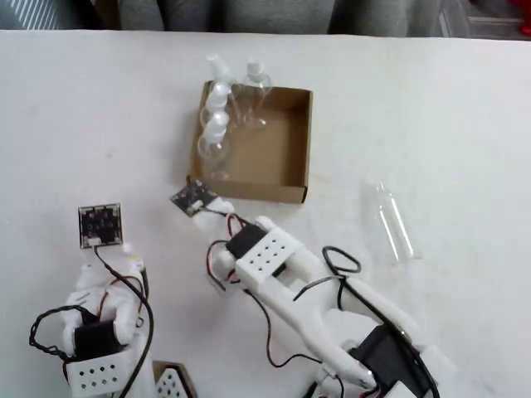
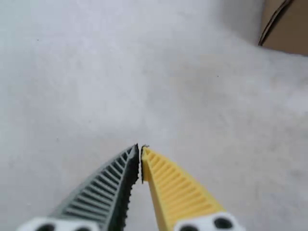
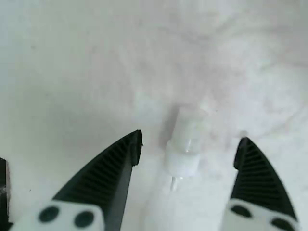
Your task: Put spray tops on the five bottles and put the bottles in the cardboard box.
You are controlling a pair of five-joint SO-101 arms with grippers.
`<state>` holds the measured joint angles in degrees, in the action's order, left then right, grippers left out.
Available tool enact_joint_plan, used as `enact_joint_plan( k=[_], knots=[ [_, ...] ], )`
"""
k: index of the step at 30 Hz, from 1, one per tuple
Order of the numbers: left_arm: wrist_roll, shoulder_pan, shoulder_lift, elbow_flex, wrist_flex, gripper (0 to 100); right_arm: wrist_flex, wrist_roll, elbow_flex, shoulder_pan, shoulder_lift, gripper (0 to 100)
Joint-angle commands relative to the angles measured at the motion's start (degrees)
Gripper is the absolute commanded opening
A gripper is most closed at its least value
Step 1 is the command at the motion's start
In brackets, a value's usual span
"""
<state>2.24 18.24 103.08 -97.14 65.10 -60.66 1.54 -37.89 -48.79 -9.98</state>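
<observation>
The cardboard box (image 1: 286, 157) sits open at the table's middle back. Several clear bottles with white spray tops (image 1: 217, 124) lie along its left wall. One bare clear bottle (image 1: 394, 222) lies on the table to the right of the box. A loose white spray top (image 3: 185, 144) lies on the white table between the black fingers of my right gripper (image 3: 191, 140), which is open around it without touching. The right arm (image 1: 265, 253) stretches to just in front of the box. My left gripper (image 2: 140, 153) is shut on nothing, low over bare table, on the left arm (image 1: 99, 323) at the front left.
A corner of the cardboard box (image 2: 284, 24) shows beyond the left gripper. Black and red cables (image 1: 241, 228) loop around the right arm's wrist. A small cardboard piece (image 1: 170, 377) lies at the front edge beside the left arm's base.
</observation>
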Motion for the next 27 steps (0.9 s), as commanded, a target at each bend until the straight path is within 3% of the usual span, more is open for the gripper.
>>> enact_joint_plan(
  k=[1, 5, 9, 12, 18, 24, 27],
  knots=[
    [-0.1, -0.8, 0.3, 0.2, -0.4, 2, -11.5, -3.4, 9.3, 3.4, -0.1, 30.8],
    [-0.1, -2.7, 0.3, 1.5, -0.5, 2, -25.6, -12.8, 16.8, 9.6, -0.1, 30.8],
    [-0.2, -9.8, 0.0, 7.8, 1.9, 2, -32.9, -19.5, 22.5, 20.4, -0.2, 29.6],
    [-2.0, -18.2, 0.0, 14.1, 7.6, 2, -34.2, -22.9, 25.1, 29.1, -0.2, 24.5],
    [-7.3, -31.1, -0.1, 14.2, 7.1, 3, -35.0, -29.7, 25.7, 42.4, -0.2, 18.7],
    [-21.0, -45.3, -0.1, 14.2, 5.8, 19, -34.4, -33.2, 26.0, 51.5, -0.2, 18.7],
    [-22.9, -49.6, -0.1, 14.1, 5.5, 20, -33.8, -35.2, 26.0, 54.0, -0.2, 18.7]
  ],
)
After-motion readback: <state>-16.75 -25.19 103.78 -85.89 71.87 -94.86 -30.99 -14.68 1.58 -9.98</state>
